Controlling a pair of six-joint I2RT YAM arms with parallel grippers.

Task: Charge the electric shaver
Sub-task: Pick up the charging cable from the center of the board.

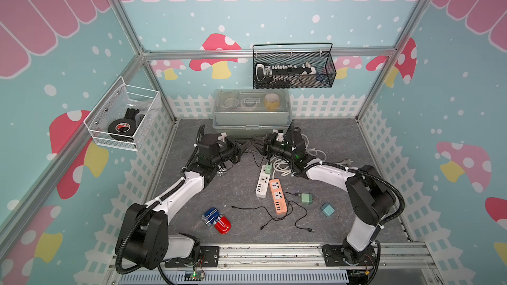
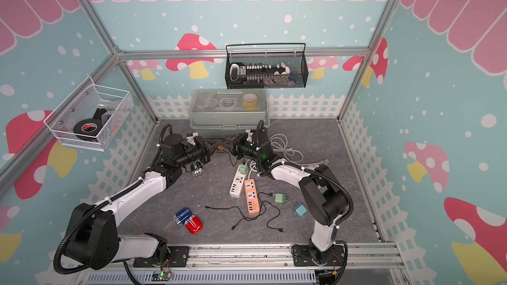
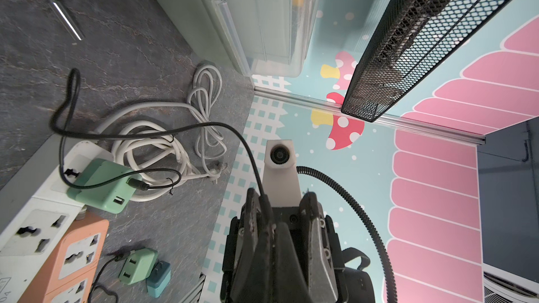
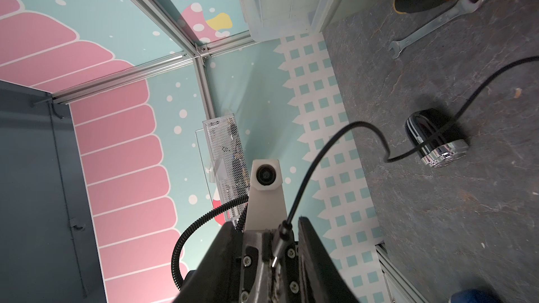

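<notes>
The electric shaver (image 2: pixel 197 172) is lying on the table (image 2: pixel 315 138), at 9 o'clock from the white power strip (image 2: pixel 237 185). At 1 o'clock from the shaver, the left gripper (image 2: pixel 218 142) is clenching the charging cable (image 4: pixel 357 123) by its plug. Facing it, the right gripper (image 2: pixel 229 141) is standing released, jaws apart on either side of that plug.

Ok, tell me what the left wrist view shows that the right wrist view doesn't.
Left wrist only: the green charger on the white power strip, the orange power strip, coiled white cords and the black mesh basket. Right wrist only: the black shaver, a wrench and the white mesh basket. Both: the black cable and the clear storage box.
</notes>
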